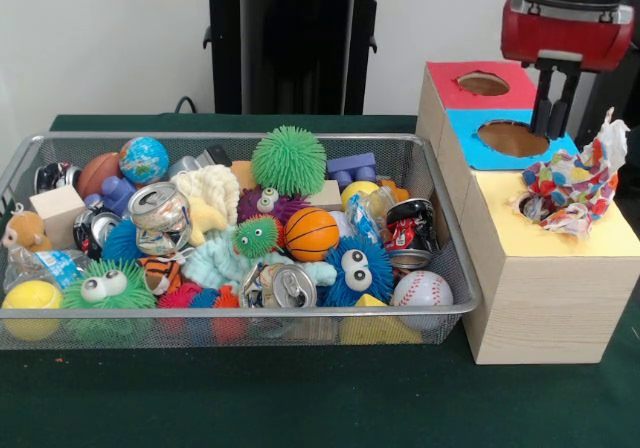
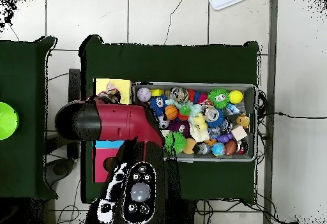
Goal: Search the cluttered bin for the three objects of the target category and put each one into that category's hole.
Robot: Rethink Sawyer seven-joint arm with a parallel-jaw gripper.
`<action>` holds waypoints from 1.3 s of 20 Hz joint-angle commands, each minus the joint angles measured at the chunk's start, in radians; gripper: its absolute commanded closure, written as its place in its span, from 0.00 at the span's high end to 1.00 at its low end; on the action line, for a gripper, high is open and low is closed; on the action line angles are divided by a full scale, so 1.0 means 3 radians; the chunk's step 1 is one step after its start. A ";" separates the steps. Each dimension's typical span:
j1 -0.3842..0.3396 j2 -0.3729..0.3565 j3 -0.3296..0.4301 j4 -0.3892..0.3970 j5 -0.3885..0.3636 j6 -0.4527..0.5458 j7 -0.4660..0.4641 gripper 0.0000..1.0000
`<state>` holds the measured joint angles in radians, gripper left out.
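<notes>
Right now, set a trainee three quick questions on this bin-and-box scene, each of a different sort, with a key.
1. True or false: the gripper hangs over the box's blue section.
2. Which lies on the yellow section? A) a crumpled colourful wrapper B) a baseball C) a soda can
3. Fill in: the big green spiky ball sits toward the ___ wall of the wire bin, seen from the front.

Key: 1 true; 2 A, the wrapper; 3 far.
</notes>
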<state>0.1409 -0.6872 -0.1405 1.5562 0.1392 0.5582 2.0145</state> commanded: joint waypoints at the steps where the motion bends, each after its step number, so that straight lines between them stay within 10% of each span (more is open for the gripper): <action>1: 0.0033 0.0177 0.0277 0.0286 0.0205 -0.0156 0.0706 0.00; 26: 0.0154 0.0524 0.0186 0.0173 0.0322 -0.0535 0.0675 0.00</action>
<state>0.1996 -0.5925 -0.1391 1.5575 0.2033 0.4457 2.0145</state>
